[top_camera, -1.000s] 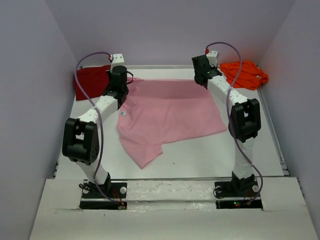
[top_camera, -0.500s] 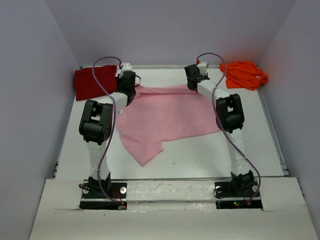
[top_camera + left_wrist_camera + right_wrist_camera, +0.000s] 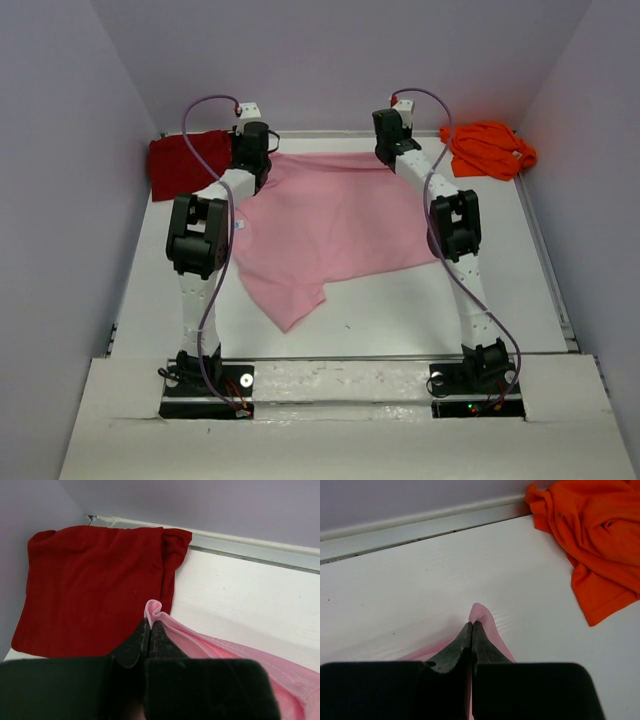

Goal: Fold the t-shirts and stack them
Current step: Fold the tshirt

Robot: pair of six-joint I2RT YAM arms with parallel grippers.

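Note:
The light pink t-shirt lies spread across the middle of the table. My left gripper is shut on its far left corner, right beside the dark red t-shirt, which fills the left of the left wrist view. My right gripper is shut on the pink shirt's far right corner. The bright orange t-shirt lies crumpled at the back right and shows in the right wrist view.
The back wall and a metal rail run just beyond both grippers. Side walls close in the table on the left and right. White table surface shows in front of the pink shirt.
Both grippers have moved toward the back wall, pulling the pink shirt's far edge back and flattening it. The arms have stretched further out.

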